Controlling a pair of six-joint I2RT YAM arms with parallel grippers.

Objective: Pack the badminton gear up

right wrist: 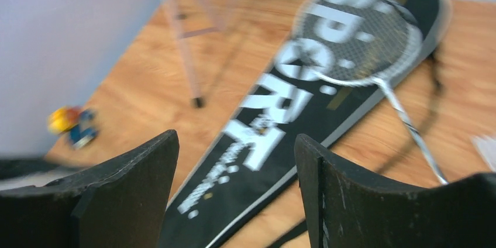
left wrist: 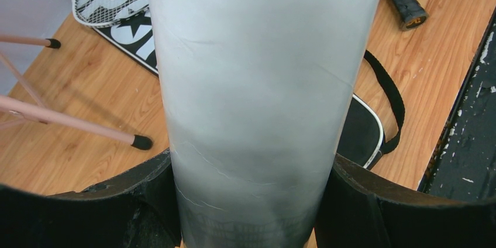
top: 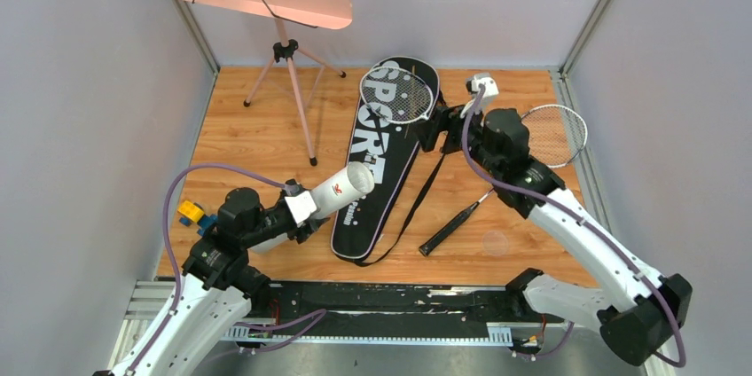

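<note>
I see left pincer clamped on long white tube, tube pointing to 2 o'clock, far end over long black bag lettered SPORT. Slim silver racket with white strings lies on bag's 12 o'clock end. Right pincer has jaws apart and empty, near bag's 2 o'clock edge. Second silver racket lies on wooden table at 3 o'clock.

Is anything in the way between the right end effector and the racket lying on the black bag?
Nothing visible. The open right end effector hangs over the black bag, and the racket lies on it just ahead, nothing between.
</note>
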